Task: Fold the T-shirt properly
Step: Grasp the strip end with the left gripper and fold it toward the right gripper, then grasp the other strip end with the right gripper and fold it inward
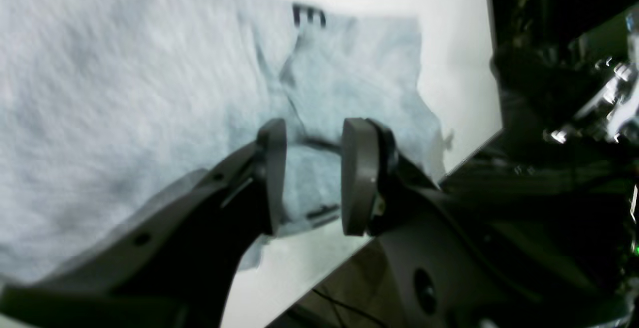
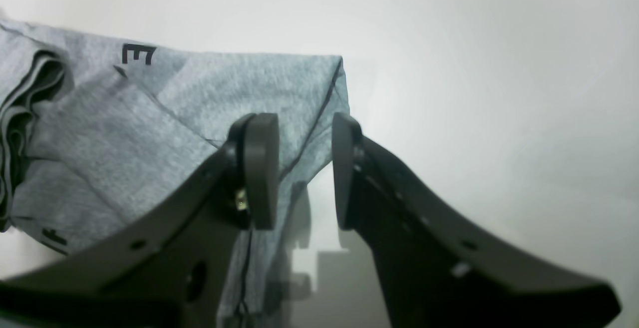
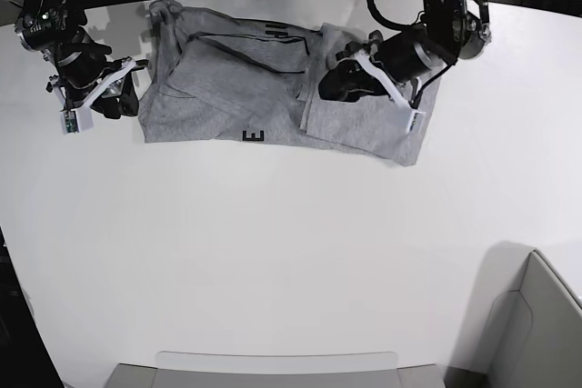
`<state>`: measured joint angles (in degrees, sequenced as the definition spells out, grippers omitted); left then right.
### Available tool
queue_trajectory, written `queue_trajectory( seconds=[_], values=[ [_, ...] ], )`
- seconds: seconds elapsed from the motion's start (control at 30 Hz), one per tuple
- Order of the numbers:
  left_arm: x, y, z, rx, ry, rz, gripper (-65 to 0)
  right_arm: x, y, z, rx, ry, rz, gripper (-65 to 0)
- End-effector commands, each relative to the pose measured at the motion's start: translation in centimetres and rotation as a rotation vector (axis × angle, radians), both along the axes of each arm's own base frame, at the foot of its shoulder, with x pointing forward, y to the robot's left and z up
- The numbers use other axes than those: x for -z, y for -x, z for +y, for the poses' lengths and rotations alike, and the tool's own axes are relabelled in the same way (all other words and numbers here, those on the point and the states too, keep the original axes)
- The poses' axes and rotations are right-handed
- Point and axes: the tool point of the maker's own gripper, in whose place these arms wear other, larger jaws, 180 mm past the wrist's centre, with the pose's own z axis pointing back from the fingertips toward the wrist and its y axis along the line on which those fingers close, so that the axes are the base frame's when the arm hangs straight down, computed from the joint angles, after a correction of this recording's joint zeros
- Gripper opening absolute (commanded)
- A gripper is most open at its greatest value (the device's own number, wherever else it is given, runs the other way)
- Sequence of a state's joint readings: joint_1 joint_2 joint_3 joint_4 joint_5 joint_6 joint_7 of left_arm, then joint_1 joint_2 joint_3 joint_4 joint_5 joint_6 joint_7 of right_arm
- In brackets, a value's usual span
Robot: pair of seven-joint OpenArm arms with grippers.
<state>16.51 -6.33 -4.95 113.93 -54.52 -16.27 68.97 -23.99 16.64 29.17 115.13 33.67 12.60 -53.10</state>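
A heather-grey knit T-shirt (image 3: 273, 88), creased, partly folded and marked with black block letters, is spread on the smooth white table (image 3: 291, 252), the left gripper (image 1: 313, 175) poised above its rumpled edge and the right gripper (image 2: 304, 170) at its opposite corner, both with jaws parted and nothing held.

The T-shirt (image 2: 150, 118) is showing as soft, matt heathered cloth; the table (image 3: 273, 252) is looking smooth and faintly glossy; the gripper fingers (image 2: 262, 168) are appearing matt, probably plastic.

White table (image 3: 273, 252), rumpled T-shirt (image 3: 227, 97) atop
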Motion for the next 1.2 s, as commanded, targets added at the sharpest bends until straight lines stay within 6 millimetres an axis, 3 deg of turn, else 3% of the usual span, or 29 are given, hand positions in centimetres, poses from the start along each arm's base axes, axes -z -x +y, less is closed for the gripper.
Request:
queue_trajectory(
  seconds=[0.0, 0.13, 0.27, 0.37, 0.5, 0.87, 1.0, 1.17],
  values=[
    [-0.4, -0.3, 0.5, -0.017, 0.010, -0.015, -45.4, -1.2, -0.6, 0.0, -0.008, 0.002, -0.045, -46.3],
    [-0.2, -0.8, 2.6, -0.080, -0.010, -0.013, -45.4, -1.3, -0.8, 0.2, 0.003, -0.023, -0.073, -46.1],
    [-0.2, -1.1, 4.0, -0.114, -0.026, -0.020, -45.4, -0.4, -0.6, 1.4, 0.034, -0.179, -0.056, -44.4],
    [-0.2, -1.1, 4.0, -0.114, -0.026, -0.020, -45.4, 0.8, 0.2, 2.6, 0.049, -0.351, -0.009, -39.7],
    [-0.1, -0.9, 3.8, -0.109, -0.025, -0.013, -45.4, 2.4, 1.0, 3.0, 0.103, -0.529, 0.042, -39.1],
    [0.9, -0.8, 3.9, -0.113, -0.017, 0.017, -45.4, 6.5, 4.2, 2.6, 0.222, -0.582, 0.154, -39.1],
    [1.4, -0.7, 4.0, -0.116, -0.013, 0.036, -45.4, 7.1, 4.5, 1.2, 0.250, -0.517, 0.160, -39.1],
    [1.4, -0.7, 4.0, -0.116, -0.013, 0.036, -45.4, 8.4, 3.8, 0.7, 0.267, -0.507, 0.178, -39.1]
  ],
)
